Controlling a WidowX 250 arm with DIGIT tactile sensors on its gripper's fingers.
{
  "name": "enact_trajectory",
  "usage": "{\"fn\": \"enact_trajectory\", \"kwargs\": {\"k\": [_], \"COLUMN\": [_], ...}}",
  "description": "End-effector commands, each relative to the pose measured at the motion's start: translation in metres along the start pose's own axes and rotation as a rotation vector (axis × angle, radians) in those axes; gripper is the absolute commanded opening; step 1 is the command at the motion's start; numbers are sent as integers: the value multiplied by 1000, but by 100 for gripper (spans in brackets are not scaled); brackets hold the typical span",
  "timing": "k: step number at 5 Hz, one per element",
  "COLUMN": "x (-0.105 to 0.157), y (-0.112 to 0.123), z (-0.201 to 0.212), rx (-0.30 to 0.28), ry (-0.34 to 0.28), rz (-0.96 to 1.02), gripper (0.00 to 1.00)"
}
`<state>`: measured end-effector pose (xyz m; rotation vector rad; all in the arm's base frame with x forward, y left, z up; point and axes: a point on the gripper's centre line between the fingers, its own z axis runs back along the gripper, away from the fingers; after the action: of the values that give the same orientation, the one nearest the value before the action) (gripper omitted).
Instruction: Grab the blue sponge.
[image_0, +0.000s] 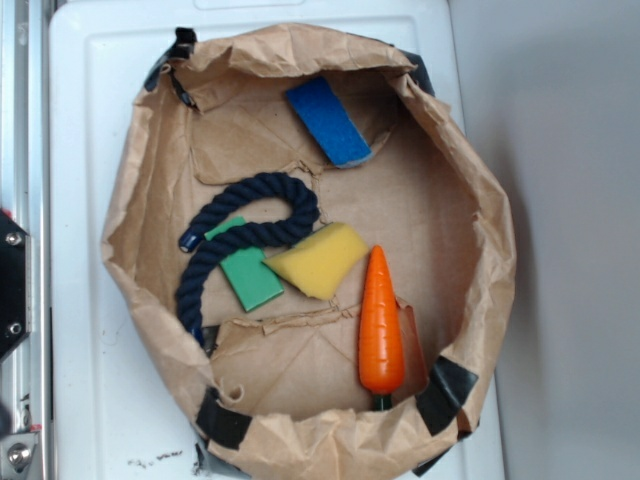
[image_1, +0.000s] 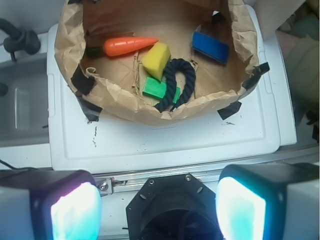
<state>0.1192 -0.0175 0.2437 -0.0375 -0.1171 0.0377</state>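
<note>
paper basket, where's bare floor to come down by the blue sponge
Bare brown floor lies between the blue sponge and the carrot, toward the paper basket wall. Crowded: the rope, green block and yellow sponge are bunched together mid-basket.

Count, inside one brown paper basin (image_0: 140, 210): one blue sponge (image_0: 329, 122), one yellow sponge (image_0: 318, 259), one green block (image_0: 252, 279), one navy rope (image_0: 245, 240), one orange carrot (image_0: 380, 325). Five loose items total. Fingers (image_1: 75, 212): two.
</note>
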Motion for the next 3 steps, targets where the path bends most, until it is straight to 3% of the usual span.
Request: {"fn": "enact_trajectory", "kwargs": {"k": [1, 3], "x": [0, 29], "y": [0, 10], "z": [0, -21], "rx": [0, -8], "ry": [0, -15], "rz": [0, -52], "gripper": [100, 100]}}
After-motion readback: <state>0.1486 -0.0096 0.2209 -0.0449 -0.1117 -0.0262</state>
